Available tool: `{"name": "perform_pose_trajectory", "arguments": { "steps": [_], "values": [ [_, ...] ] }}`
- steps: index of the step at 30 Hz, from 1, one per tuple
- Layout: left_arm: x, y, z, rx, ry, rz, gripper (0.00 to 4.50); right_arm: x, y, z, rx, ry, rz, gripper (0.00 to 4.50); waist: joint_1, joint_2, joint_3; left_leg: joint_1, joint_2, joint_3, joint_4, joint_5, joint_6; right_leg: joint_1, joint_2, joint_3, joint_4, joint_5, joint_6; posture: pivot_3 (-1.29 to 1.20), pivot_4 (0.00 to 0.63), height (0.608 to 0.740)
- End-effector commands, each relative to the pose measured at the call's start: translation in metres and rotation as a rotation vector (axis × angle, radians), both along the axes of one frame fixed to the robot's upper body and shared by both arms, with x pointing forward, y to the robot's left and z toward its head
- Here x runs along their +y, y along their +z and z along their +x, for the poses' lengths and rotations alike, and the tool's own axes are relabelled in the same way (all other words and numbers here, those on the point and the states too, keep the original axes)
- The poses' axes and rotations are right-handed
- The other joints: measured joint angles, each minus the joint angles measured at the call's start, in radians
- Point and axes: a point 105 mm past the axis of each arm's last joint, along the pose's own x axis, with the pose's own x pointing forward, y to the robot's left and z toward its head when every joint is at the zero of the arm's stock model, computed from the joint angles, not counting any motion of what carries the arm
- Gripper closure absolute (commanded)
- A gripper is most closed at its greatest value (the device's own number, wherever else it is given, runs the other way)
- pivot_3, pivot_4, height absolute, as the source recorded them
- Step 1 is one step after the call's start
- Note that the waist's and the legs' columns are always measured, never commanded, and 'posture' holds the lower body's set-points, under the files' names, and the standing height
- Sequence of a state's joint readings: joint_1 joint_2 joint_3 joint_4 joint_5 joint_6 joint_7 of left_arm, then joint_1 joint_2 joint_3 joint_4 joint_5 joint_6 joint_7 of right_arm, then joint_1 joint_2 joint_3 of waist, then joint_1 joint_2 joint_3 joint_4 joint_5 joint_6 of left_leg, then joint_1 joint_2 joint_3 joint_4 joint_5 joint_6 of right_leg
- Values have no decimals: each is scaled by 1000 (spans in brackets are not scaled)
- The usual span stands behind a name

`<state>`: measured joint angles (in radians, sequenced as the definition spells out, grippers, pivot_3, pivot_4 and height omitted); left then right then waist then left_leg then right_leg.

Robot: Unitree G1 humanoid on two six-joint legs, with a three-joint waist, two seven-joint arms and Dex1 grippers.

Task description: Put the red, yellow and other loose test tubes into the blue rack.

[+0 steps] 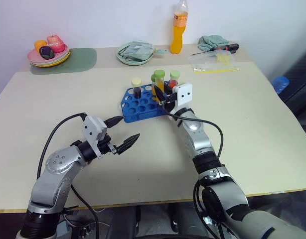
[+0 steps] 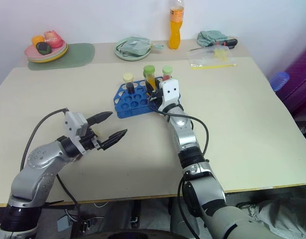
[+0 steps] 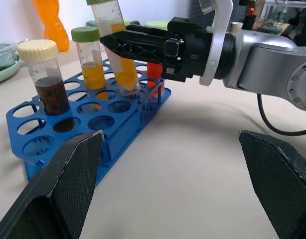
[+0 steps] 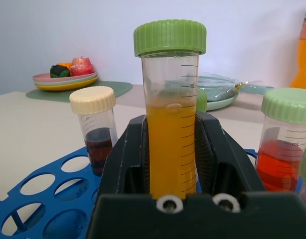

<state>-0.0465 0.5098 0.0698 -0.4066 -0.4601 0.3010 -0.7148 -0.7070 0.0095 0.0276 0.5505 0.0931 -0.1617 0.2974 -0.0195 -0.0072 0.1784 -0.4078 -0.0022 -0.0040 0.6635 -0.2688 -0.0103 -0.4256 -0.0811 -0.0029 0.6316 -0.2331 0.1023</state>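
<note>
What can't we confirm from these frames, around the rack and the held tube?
- Yellow tube bottom: the right gripper hides it in the right wrist view; in the left wrist view, seating in the blue rack is unclear.
- Rack's far side: head views, tubes and gripper cover it.
- Plastic bag contents: too small.

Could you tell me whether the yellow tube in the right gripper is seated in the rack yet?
Partly: the tube leans, its tip in a rack hole, gripper clamped.

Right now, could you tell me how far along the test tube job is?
Done: four tubes stand in the blue rack: a dark tube, a second yellow tube and two red tubes. In hand: the right gripper holds the yellow tube over the rack. Left: seating it. The left gripper is open.
</note>
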Motion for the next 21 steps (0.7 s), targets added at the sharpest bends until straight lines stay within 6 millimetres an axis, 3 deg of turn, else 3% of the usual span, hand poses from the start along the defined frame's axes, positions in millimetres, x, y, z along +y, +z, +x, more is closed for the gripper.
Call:
{"name": "perform_pose_trajectory", "arguments": {
  "steps": [1, 21],
  "values": [
    [-1, 13, -3, -48, -11, -2, 0, 0, 7, -4, -33, 8, 25, 3736, 0, 0, 0, 0, 0, 0, 0, 0, 0, 0, 0, 0, 0, 0, 0, 0, 150, 740],
    [2, 7, -4, -43, -10, 3, 0, -1, -2, -8, -8, 24, 27, 3736, 1, 0, 0, 0, 0, 0, 0, 0, 0, 0, 0, 0, 0, 0, 0, 0, 150, 740]
  ]
}}
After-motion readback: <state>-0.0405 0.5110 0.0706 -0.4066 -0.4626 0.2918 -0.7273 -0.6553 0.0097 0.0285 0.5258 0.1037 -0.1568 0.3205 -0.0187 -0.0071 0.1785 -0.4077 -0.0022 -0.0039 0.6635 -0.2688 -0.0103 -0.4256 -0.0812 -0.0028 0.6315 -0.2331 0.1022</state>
